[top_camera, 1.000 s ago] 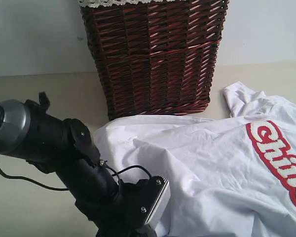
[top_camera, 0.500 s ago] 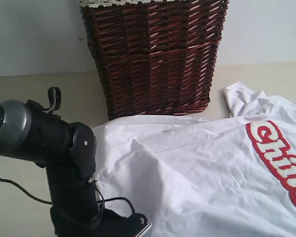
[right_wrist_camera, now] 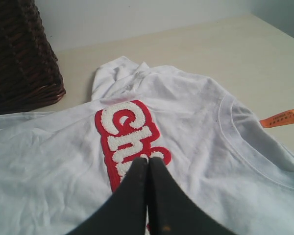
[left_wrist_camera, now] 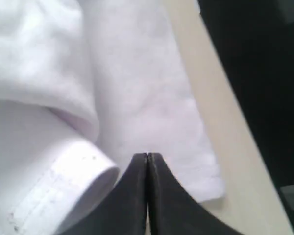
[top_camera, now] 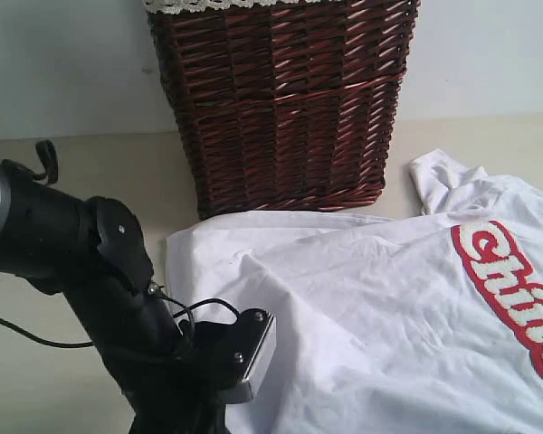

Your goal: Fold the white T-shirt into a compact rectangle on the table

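— How does the left gripper (left_wrist_camera: 147,161) stand?
— Its two black fingers are pressed flat together, tip to tip, and I see no cloth caught between them. Right under and ahead of the tips lies the white T-shirt (left_wrist_camera: 137,98). A stitched hem (left_wrist_camera: 63,196) is rolled up just beside one finger.
— And past the cloth?
— On the other side of the fingers the shirt's edge ends and a bare strip of the pale table (left_wrist_camera: 225,147) shows.
— The right gripper (right_wrist_camera: 148,161)?
— Closed as well, jaws meeting in a thin line, nothing held. Its tips sit over the fuzzy white letters (right_wrist_camera: 122,128) outlined in red; whether they touch the cloth I cannot tell. The neckline curves off to one side of the hand, and an orange tag (right_wrist_camera: 282,117) shows beyond it, well apart from the fingers.
— Where is the shirt overall?
— Spread out and wrinkled on the table, unfolded, letters facing up. In the exterior view it reaches from the left arm (top_camera: 81,262) across to the right edge, and that arm's lower end overlaps the shirt's edge.
— Anything else near the hands?
— A dark brown wicker basket (top_camera: 281,108) with white lace trim (top_camera: 208,4) stands on the table ahead of both grippers. The shirt's far edge lies just in front of its base; touching or not, I cannot tell.
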Motion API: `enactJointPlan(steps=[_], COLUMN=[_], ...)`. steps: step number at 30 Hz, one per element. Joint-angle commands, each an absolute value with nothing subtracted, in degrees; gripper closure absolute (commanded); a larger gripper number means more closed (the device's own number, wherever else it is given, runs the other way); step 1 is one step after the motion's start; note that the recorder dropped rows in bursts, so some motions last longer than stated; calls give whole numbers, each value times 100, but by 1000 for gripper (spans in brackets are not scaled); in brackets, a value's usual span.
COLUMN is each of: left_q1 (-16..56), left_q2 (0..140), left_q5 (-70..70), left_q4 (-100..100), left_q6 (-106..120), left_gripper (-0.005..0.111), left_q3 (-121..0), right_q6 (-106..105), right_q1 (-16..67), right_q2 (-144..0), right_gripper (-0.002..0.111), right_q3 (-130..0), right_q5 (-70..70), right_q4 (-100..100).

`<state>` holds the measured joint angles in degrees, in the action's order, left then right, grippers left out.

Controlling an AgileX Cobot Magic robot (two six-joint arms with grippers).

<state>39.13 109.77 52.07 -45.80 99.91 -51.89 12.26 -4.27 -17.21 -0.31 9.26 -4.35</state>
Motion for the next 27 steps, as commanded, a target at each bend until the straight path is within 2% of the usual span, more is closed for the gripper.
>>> enactJointPlan(steps=[1,4,8,15,21,27], left_q1=[4008,4008,3997,3997,3997,4009], left_q2=[11067,11067,11067,10876,10855,10936], left_q5=[4823,4790,4726,5849,5264,4443], left_q4=[-3783,-3060,-3156,-3409,-4496,-4336], left_q6=[9536,9101,9072,9042,9548,9618], left_gripper=[107,107,107,107,107,107], left_q3=[-5196,-5124,-4908,-4884,-5056,-5134], right_q6=[1209,1209,1209,1209,1209,1209], right_q1=[-404,-404,-404,-404,-404,-404], right_q2=[-1677,-1677,-1677,-1677,-1677,-1677], right_gripper=[108,108,108,108,108,108], right_q3=[0,0,0,0,0,0], right_q5=[865,865,865,865,865,865], right_q4=[-464,-464,-464,-464,-464,-464])
